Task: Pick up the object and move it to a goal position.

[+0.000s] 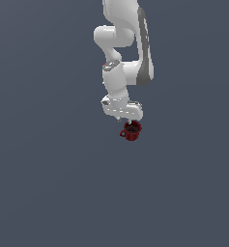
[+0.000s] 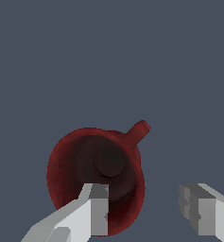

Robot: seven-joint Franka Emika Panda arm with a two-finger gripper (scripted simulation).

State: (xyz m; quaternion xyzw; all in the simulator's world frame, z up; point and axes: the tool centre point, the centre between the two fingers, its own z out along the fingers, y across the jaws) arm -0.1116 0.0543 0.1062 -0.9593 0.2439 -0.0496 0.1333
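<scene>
The object is a small dark red mug with a loop handle, standing upright on the flat grey surface. In the wrist view the mug shows its dark inside, with the handle pointing away from the fingers. My white gripper hangs directly over it, almost touching its rim. The gripper is open. One finger sits over the mug's mouth and the other finger is outside the mug, so one side of the rim lies between them. Nothing is gripped.
The grey surface stretches evenly all around the mug. The white arm comes down from the top of the exterior view. No goal marker or other object shows.
</scene>
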